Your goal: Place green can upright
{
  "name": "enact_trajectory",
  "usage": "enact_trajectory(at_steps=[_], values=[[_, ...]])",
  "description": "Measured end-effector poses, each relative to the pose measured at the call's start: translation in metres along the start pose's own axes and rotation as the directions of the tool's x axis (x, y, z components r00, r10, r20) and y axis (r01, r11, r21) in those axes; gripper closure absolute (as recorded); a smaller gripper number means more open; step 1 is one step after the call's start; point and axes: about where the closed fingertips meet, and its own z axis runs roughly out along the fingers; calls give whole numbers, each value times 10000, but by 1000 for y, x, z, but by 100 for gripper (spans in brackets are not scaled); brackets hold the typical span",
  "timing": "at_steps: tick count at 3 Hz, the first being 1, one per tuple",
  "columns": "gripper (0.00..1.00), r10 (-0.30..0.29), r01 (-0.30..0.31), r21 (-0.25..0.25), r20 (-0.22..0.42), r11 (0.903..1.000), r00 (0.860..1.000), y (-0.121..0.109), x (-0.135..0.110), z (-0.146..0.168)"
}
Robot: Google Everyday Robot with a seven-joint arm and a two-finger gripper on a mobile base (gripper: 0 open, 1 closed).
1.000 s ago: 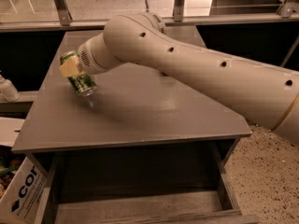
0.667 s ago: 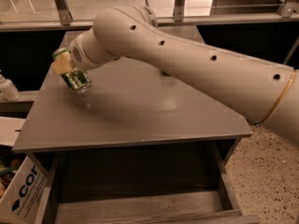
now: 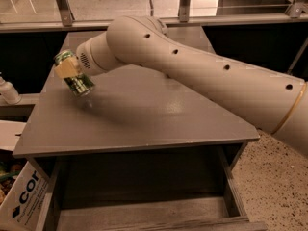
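Note:
The green can (image 3: 77, 81) is a small dark green drink can with a silver end. It is tilted, its lower end pointing down and right, just above the left part of the grey table (image 3: 144, 114). My gripper (image 3: 67, 70) is at the end of the long white arm (image 3: 192, 66) and is shut on the green can, a pale finger pad (image 3: 65, 69) lying across its upper part. I cannot tell whether the can's lower end touches the tabletop.
A drawer (image 3: 144, 196) stands open under the table's front edge. A white cardboard box (image 3: 24, 201) sits at the lower left. A white bottle (image 3: 8, 91) stands on a ledge at the left. A railing (image 3: 183, 4) runs behind the table.
The gripper has carried the can a little to the left and slightly up. The can stays tilted in the grip.

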Motion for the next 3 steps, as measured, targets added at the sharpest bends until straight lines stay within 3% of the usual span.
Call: enact_trajectory(at_steps=[1,2,3], values=[[100,39,-21,195,-906,9998,9959,6,-3,-15],[100,123,-59,329,-1963,9994,9805,13,-3,-35],[100,89,74,541,-2937,9985,9559,18,4,-51]])
